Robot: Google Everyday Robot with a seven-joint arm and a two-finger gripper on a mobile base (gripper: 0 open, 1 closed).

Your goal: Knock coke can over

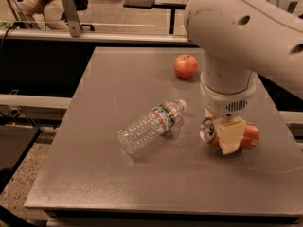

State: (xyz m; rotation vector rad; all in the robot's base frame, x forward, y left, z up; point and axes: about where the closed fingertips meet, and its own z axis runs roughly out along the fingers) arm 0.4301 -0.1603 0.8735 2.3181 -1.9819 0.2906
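The red coke can (249, 136) lies on its side on the grey table (94, 174), right of centre, with its silver top (207, 129) facing left. My gripper (230, 137) is directly over the can's middle, low against it, and hides part of the can. The white arm (236, 37) rises from it at the upper right.
A clear plastic water bottle (149, 126) lies on its side just left of the can. A red apple (185, 66) sits at the back of the table behind the arm. A counter and a railing (71, 13) run behind the table. The table's right edge is close to the can.
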